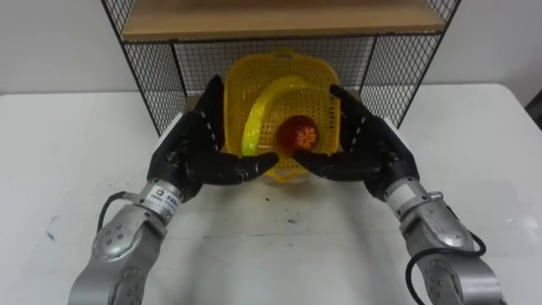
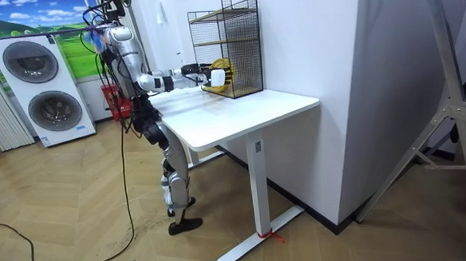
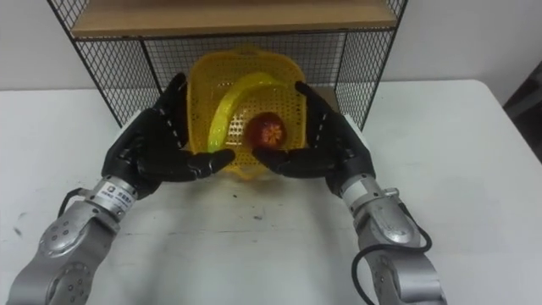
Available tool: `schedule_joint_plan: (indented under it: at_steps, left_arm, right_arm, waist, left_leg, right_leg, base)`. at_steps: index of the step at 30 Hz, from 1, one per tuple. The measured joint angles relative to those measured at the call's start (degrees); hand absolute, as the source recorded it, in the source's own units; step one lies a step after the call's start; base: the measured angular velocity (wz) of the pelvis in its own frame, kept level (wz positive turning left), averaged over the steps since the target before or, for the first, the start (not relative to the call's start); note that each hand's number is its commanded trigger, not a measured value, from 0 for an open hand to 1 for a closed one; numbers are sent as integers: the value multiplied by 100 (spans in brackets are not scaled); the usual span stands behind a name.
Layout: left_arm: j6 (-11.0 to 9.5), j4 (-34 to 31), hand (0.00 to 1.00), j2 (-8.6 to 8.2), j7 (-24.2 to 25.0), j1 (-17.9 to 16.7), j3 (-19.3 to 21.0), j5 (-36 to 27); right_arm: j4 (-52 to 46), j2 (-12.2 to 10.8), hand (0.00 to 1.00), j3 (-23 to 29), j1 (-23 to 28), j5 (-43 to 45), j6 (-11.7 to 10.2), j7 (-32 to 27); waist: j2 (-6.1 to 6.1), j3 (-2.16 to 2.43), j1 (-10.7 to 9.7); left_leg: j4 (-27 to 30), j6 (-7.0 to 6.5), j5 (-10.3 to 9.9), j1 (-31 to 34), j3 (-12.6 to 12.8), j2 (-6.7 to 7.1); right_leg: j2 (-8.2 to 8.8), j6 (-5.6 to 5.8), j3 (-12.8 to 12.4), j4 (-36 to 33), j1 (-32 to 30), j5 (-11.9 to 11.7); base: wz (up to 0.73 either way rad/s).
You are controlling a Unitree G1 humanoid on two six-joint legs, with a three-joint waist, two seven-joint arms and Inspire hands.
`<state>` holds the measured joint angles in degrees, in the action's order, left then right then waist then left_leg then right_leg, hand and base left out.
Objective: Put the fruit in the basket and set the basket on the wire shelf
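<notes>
Hands clasp the yellow basket [image 1: 279,59] from both sides. The left hand [image 1: 196,146] lies along its left wall and the right hand [image 1: 374,144] along its right wall. The fingers are nearly straight and pressed flat against the plastic, and both thumbs reach inward over the near rim. Neither hand is clenched.

The basket tips with its opening toward the head camera. It sits at the mouth of the wire shelf's [image 1: 152,80] lower compartment, under the wooden board [image 1: 279,19]. Whether its underside touches the white table [image 1: 271,246] cannot be told.

Inside it, a yellow-green banana [image 1: 261,108] curves along the left wall, and a round red fruit [image 1: 298,133] sits beside it, low in the basket.

In the room view the robot stands upright at the table's edge, arms stretched toward the shelf, with two stacked washing machines [image 2: 43,88] behind it.
</notes>
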<state>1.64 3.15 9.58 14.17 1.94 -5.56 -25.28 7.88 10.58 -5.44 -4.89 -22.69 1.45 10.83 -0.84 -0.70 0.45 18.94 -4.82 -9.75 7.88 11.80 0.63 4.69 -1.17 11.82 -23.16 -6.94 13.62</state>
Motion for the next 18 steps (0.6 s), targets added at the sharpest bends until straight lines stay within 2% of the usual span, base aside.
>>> schedule_joint_plan:
  at_steps: [2, 9, 18]
  left_arm:
    - [100, 39, 0, 0, -28, 17, 18, 0]
    - [261, 95, 0, -8, -119, 84, 17, -23]
    - [421, 439, 0, -19, -248, 424, 15, -76]
  right_arm:
    - [0, 0, 0, 2, -105, 1, 82, -16]
    - [-1, 2, 0, 8, -176, 3, 201, -67]
    - [4, -28, 0, -2, -387, 22, 372, -332]
  waist:
    - [14, -6, -7]
    - [33, -11, -34]
    - [38, -9, -32]
  left_leg:
    - [-38, 1, 19, 2, -1, -9]
    - [-59, -8, 37, 36, -21, -24]
    - [-59, -10, 55, 63, -47, -25]
  right_leg:
    - [-5, -16, 45, 78, 15, -52]
    - [-25, -11, 106, 215, 54, -118]
    - [-34, -8, 131, 248, 89, -134]
  base:
    - [0]
    - [1]
    - [1]
